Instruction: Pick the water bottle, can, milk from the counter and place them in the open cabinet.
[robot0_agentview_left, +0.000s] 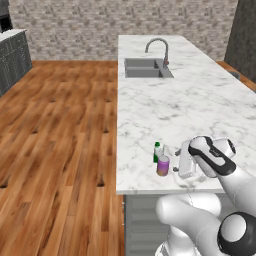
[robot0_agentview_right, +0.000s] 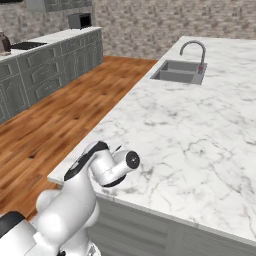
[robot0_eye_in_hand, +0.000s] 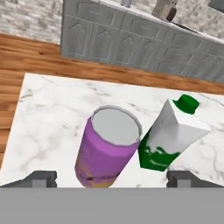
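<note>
End effector being held open just beside the purple can near the marble tabletop's front edge.

The can is being framed between the two spread fingertips, with nothing being gripped. The green-and-white milk carton is standing just beside the can, apparently touching it; in the left base view the carton is seen just behind it. A sink with a curved faucet is set well apart, at the tabletop's far end.

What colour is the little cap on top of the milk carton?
Green. The cap of the milk shows best in the hand view.
</note>
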